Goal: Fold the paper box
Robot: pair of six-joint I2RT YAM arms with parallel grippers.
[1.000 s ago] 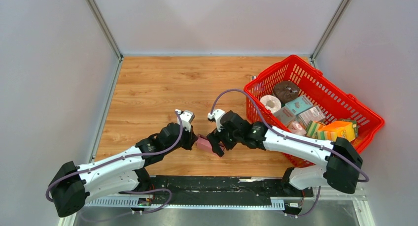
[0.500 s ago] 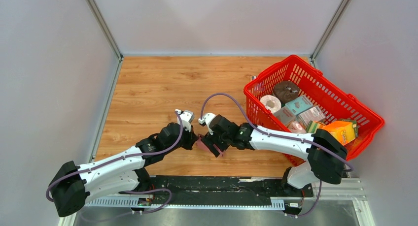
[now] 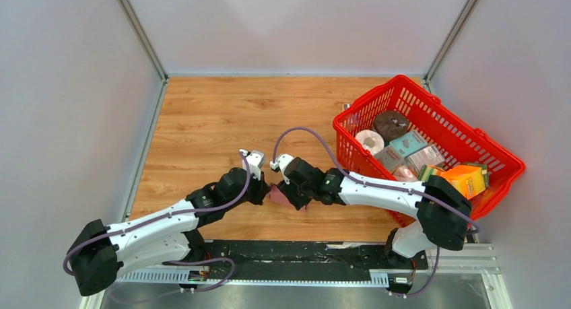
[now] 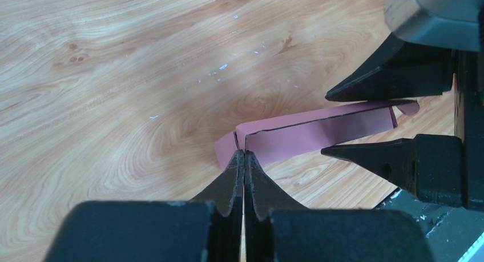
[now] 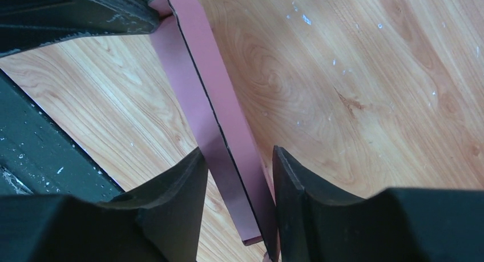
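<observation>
The paper box [image 4: 319, 131] is found near the front edge of the tabletop [image 3: 222, 120]. One end is pinched by the clenched jaws of the left gripper [image 4: 244, 159]. Its long axis runs to the right gripper [image 5: 237, 153], whose parted jaws are placed around the other end, apparently not yet pressed on it.

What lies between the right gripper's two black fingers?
The thin folded pink paper box runs between them; the right wrist view shows it.
</observation>
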